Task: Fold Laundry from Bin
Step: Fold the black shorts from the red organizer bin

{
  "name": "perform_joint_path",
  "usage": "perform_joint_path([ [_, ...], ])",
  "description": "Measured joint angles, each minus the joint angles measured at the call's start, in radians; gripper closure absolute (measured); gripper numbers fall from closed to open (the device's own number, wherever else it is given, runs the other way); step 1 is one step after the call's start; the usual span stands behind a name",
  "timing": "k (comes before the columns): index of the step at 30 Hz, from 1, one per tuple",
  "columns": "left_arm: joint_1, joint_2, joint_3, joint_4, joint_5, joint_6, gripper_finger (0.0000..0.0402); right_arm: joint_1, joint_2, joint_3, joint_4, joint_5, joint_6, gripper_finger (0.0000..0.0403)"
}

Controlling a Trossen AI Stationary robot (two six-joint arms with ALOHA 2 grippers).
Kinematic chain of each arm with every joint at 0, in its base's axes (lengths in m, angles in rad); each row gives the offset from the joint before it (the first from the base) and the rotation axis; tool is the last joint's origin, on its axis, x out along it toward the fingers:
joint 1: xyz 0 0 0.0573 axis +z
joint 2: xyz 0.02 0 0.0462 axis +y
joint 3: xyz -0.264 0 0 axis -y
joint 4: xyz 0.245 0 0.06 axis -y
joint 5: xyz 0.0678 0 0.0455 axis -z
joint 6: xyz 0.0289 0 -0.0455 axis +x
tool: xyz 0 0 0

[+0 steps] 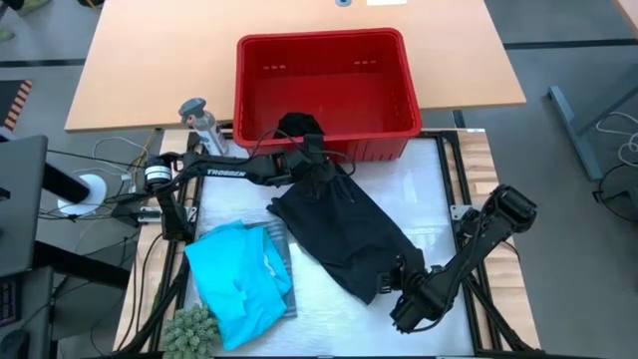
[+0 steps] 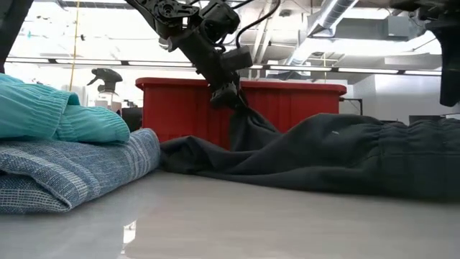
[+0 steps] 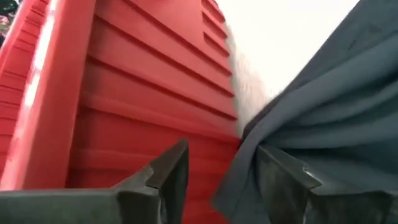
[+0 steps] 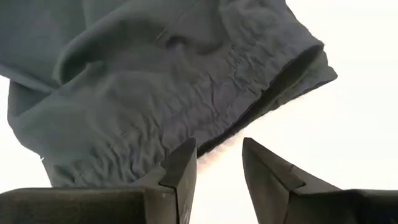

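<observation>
Just in front of the red bin (image 1: 321,70), the left gripper (image 2: 228,97) has its fingers parted at one end of a black garment (image 1: 344,224), raised off the white table (image 1: 429,189), while the rest lies spread diagonally. Near its lower end, the right gripper (image 4: 217,163) hovers with fingers parted, empty. A turquoise garment (image 1: 231,279) rests on a striped one (image 2: 65,173) nearby.

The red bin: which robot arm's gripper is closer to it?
Left. The left gripper hangs just in front of the red bin, at the black garment. The right gripper is far off at the garment's other end.
</observation>
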Motion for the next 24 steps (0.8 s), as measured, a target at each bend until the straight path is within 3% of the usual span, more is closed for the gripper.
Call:
perform_joint_path([
  [7, -0.017, 0.0, 0.01, -0.057, -0.03, 0.038, 0.0233, -0.022, 0.0, 0.0, -0.04, -0.067, 0.006, 0.0256],
  [11, -0.026, 0.0, 0.01, -0.061, -0.034, 0.072, 0.0232, -0.012, 0.0, 0.0, 0.017, 0.079, -0.07, 0.0264],
  [14, -0.041, 0.0, 0.01, -0.055, -0.097, 0.058, 0.0232, -0.007, 0.0, 0.001, 0.067, 0.12, -0.119, 0.0265],
  [17, -0.055, 0.001, 0.026, -0.083, -0.251, 0.078, 0.0232, 0.002, 0.0, 0.001, 0.09, 0.092, -0.145, 0.0265],
  [19, -0.06, -0.001, 0.032, -0.094, -0.293, 0.102, 0.0232, 0.016, 0.0, 0.001, 0.107, 0.075, -0.149, 0.026],
  [21, -0.066, -0.009, 0.032, -0.113, -0.27, 0.095, 0.0232, 0.038, 0.0, 0.001, 0.131, 0.079, -0.155, 0.0253],
  [24, -0.084, -0.052, 0.035, -0.154, -0.125, 0.015, 0.0232, 0.071, 0.0, 0.001, 0.194, 0.159, -0.173, 0.0243],
])
